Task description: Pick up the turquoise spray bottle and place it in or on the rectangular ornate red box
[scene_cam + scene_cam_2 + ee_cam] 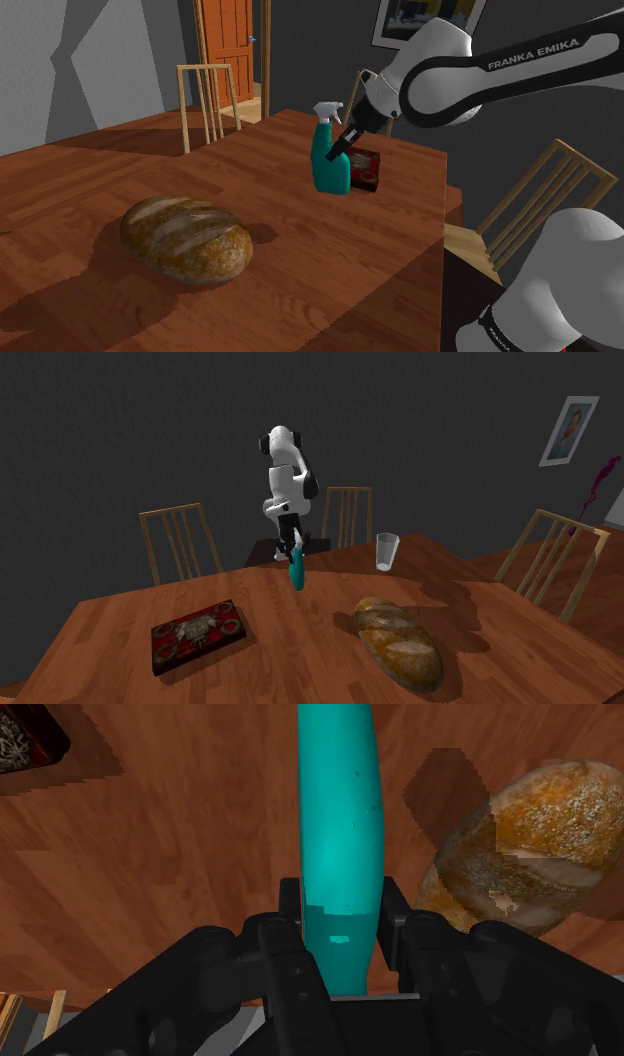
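Note:
The turquoise spray bottle (pixel 329 163) with a white trigger head is clasped near its neck by my black gripper (pixel 347 146), which is shut on it. From the second exterior view the bottle (pixel 296 573) hangs slightly tilted under the gripper (pixel 291 550), seemingly just above the wooden table (pixel 300 652). In the wrist view the bottle (pixel 338 804) runs straight out between the fingers (pixel 290 909). The flat ornate red box (pixel 198 632) lies on the table; in the shoulder view it (pixel 366 168) sits right behind the bottle.
A large bread loaf (pixel 187 238) lies on the table, also seen beside the bottle (pixel 530 834). A clear glass (pixel 386 550) stands near the table's far edge. Wooden chairs (pixel 181 542) surround the table, and a door (pixel 228 50) is behind.

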`<state>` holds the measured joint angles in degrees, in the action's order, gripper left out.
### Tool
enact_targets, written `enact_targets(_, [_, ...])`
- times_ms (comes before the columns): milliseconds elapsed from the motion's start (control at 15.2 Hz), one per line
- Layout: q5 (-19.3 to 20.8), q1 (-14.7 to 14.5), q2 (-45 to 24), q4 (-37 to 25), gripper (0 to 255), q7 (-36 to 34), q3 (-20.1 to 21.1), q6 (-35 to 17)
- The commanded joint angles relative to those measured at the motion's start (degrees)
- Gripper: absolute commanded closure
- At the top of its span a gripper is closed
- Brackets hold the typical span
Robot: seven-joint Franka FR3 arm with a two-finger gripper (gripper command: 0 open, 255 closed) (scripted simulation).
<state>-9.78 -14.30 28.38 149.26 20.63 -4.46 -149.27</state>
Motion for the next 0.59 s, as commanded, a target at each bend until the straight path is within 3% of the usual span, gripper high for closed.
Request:
enact_targets(0, [-0.37,0.28,-0.69,-0.78,255,3.87,-3.25,0.43])
enact_targets(528, [-3.68,0.10,-7.26,-8.13,255,18.52,-15.57,3.03])
